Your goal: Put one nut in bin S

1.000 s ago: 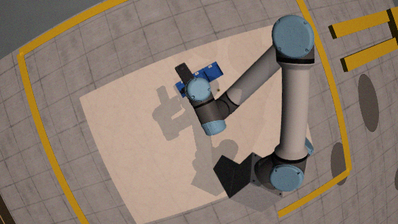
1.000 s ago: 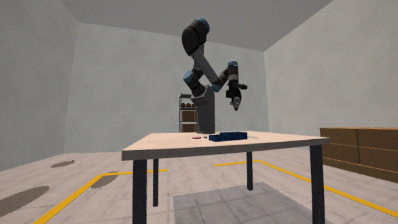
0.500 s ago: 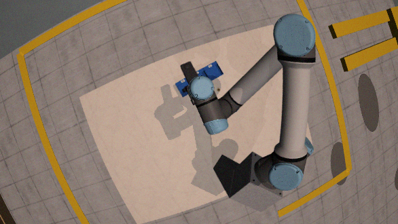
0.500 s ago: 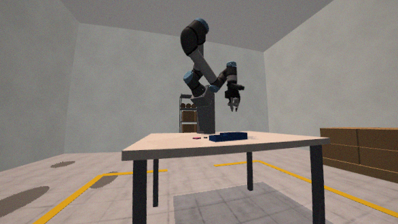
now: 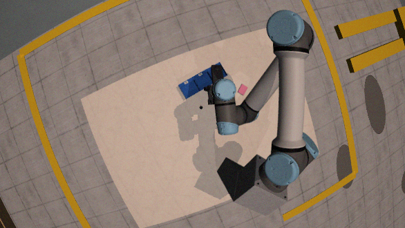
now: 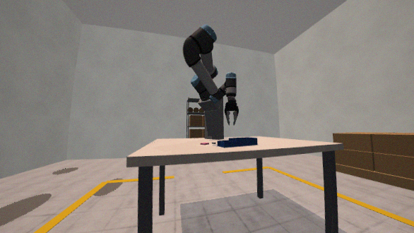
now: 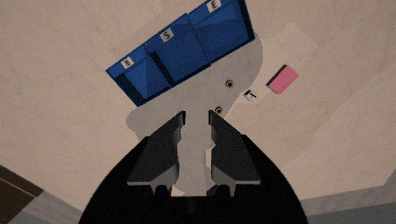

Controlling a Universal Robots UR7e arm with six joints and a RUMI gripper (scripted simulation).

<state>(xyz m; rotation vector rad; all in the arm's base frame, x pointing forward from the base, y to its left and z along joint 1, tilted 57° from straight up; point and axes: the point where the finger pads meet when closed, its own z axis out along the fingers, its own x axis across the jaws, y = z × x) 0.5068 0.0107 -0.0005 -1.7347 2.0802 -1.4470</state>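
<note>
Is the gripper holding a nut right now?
No. The gripper is open, with only table showing between its fingers.

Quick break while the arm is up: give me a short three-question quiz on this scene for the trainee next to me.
1. Multiple choice: what is between the fingers of the end effector? A) a nut B) the pink block C) nothing
2. True or false: in the wrist view, two nuts lie on the table, outside the blue bins.
3. Fill in: the middle bin of the row carries the letter ___.

Key: 1 C, the fingers stand slightly apart with only the table showing between them. 2 True. 3 S.
</note>
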